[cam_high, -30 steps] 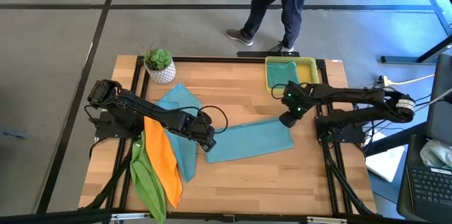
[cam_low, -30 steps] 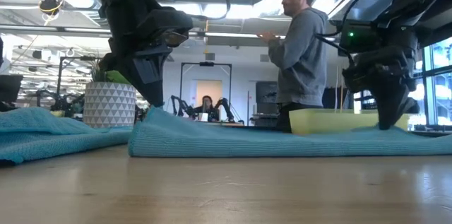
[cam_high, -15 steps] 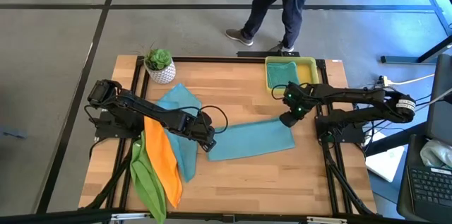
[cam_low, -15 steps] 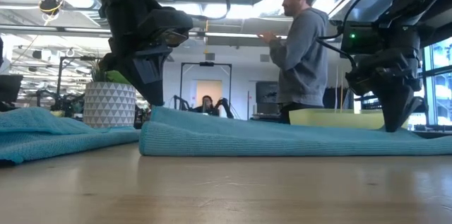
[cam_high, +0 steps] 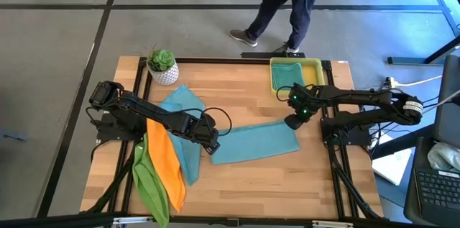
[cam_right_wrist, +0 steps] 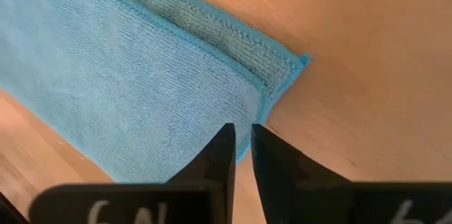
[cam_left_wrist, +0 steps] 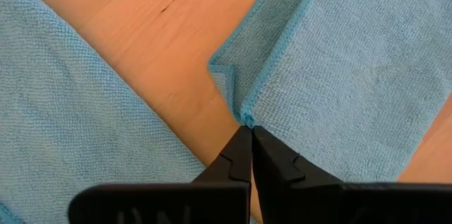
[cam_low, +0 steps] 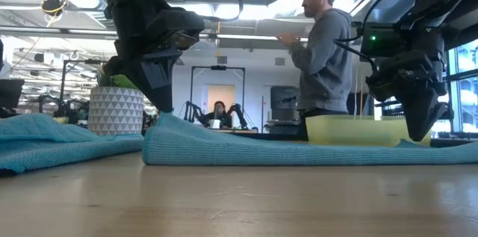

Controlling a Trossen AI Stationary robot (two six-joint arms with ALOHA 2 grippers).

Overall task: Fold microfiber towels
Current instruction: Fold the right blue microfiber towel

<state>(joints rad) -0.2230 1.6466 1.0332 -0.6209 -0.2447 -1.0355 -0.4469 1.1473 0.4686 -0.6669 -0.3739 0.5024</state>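
Two towel layers (cam_right_wrist: pixel 233 61), wrist-view only.

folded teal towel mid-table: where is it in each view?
High: folded teal towel mid-table, between both grippers.
Low: long band across the foreground.
Left wrist: its corner pinched at the left gripper.
Right wrist: its end just past the right gripper.
Shared landmark: the towel's stitched edge.

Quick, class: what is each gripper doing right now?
Left gripper: shut on the folded teal towel corner.
Right gripper: slightly open, releasing that towel's edge.
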